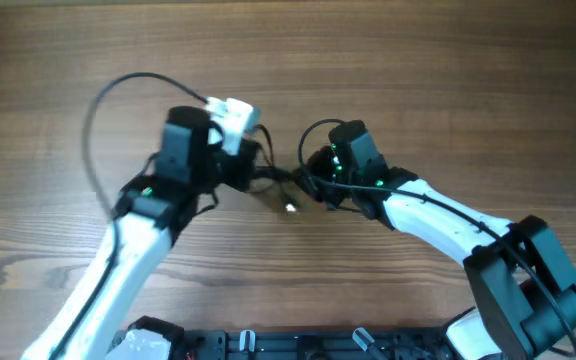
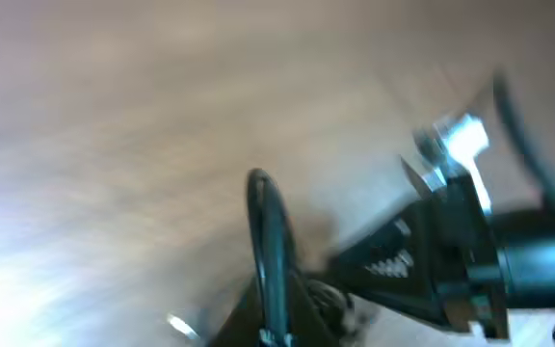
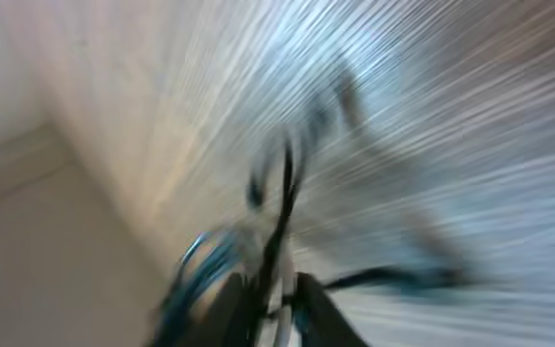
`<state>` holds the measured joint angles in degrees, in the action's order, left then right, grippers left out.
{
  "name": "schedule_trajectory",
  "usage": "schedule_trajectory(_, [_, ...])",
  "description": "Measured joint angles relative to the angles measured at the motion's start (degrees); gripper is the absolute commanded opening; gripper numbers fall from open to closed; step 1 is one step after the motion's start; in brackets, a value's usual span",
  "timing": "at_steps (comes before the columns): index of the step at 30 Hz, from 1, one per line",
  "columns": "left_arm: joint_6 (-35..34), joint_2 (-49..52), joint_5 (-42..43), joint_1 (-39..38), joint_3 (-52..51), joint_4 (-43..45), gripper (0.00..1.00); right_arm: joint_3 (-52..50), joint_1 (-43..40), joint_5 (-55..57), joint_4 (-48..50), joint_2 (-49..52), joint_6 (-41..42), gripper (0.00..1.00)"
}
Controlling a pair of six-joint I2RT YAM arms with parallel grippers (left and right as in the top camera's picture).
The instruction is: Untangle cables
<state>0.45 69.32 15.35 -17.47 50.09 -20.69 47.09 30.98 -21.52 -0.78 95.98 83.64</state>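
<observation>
The cables (image 1: 280,183) are a small dark knotted bundle in the air above the wooden table between my two grippers, with a bright plug tip (image 1: 291,207) just in front. My left gripper (image 1: 256,172) holds the bundle's left side. My right gripper (image 1: 313,180) holds its right side. The left wrist view is blurred: one dark finger (image 2: 268,251), the bundle (image 2: 332,301) beside it, the plug tip (image 2: 181,326) and the right gripper's body (image 2: 441,260). The right wrist view is badly blurred: its fingers (image 3: 287,313) sit close together on a thin black cord (image 3: 284,198).
The wooden table (image 1: 448,80) fills the overhead view. The left arm's thicker black cable (image 1: 98,110) loops out at the far left. A white part (image 1: 230,112) sits on the left wrist. A black rail (image 1: 298,345) runs along the front edge.
</observation>
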Motion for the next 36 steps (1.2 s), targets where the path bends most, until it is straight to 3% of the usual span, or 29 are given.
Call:
schedule_trajectory(4, [-7.5,-12.6,-5.7,6.1,0.0,0.3,0.04,0.0,-4.5,1.1,-3.0,0.1,-8.5,0.06])
schedule_trajectory(5, [-9.0,-14.8,-6.4,7.1,0.0,0.2,0.04,0.0,-5.9,0.9,-3.0,0.2,-11.3,0.15])
schedule_trajectory(8, [-11.3,-17.9,-6.3,7.7,0.0,-1.0,0.04,-0.2,-9.2,-6.6,1.8,0.1,-22.9,0.54])
schedule_trajectory(10, [-11.8,-17.2,-4.2,7.7,0.0,-1.7,0.04,-0.1,-10.3,-16.8,7.4,-0.3,-30.6,0.57])
schedule_trajectory(13, [-12.0,-14.8,0.2,7.7,0.0,-1.8,0.04,-0.4,-9.5,-28.4,18.6,-2.2,-33.0,0.51])
schedule_trajectory(17, [-12.0,-11.3,5.6,7.7,0.0,-1.4,0.04,-0.3,-4.5,-33.0,34.5,-3.7,-20.9,0.53])
schedule_trajectory(21, [-12.0,-9.9,8.3,7.7,0.0,-1.4,0.04,-0.3,1.3,-26.4,33.1,-3.7,-12.7,0.53])
schedule_trajectory(26, [-12.4,-9.9,13.3,6.7,0.0,-1.4,0.04,-0.3,5.6,-15.9,27.7,-3.7,-9.6,0.51])
schedule_trajectory(29, [-12.4,-9.9,14.6,2.6,0.0,-1.4,0.04,-0.3,6.1,-9.7,27.3,-3.7,-8.9,0.09])
schedule_trajectory(30, [-12.4,-9.9,14.6,1.2,0.0,-1.4,0.04,-0.3,6.1,-8.5,27.3,-3.7,-8.7,0.04])
schedule_trajectory(36, [-13.3,-10.3,10.2,0.7,0.0,-3.0,0.04,0.3,3.6,-7.6,17.6,-3.9,-15.3,0.04])
